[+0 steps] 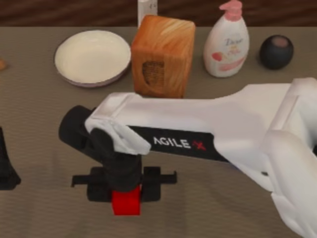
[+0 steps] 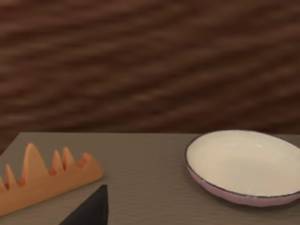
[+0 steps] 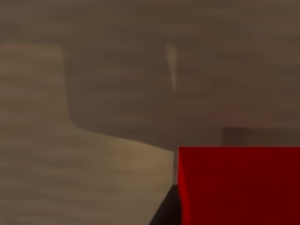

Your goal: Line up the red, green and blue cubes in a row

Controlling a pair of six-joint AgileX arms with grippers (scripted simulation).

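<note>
The red cube (image 1: 125,203) sits low near the table's front edge, left of centre. My right arm reaches across the table from the right, and my right gripper (image 1: 126,195) is shut on the cube from above. In the right wrist view the red cube (image 3: 239,185) fills the corner, with one black finger (image 3: 165,213) pressed against its side. The green and blue cubes are out of view. My left gripper (image 1: 6,168) stays parked at the table's left edge, open, and one of its dark fingers (image 2: 93,211) shows in the left wrist view.
A big brown wooden block (image 1: 162,54) stands at the back centre, with a white bowl (image 1: 92,57) to its left. A lotion bottle (image 1: 227,42) and a dark round object (image 1: 276,51) stand to its right. An orange toothed rack (image 2: 44,180) lies at the far left.
</note>
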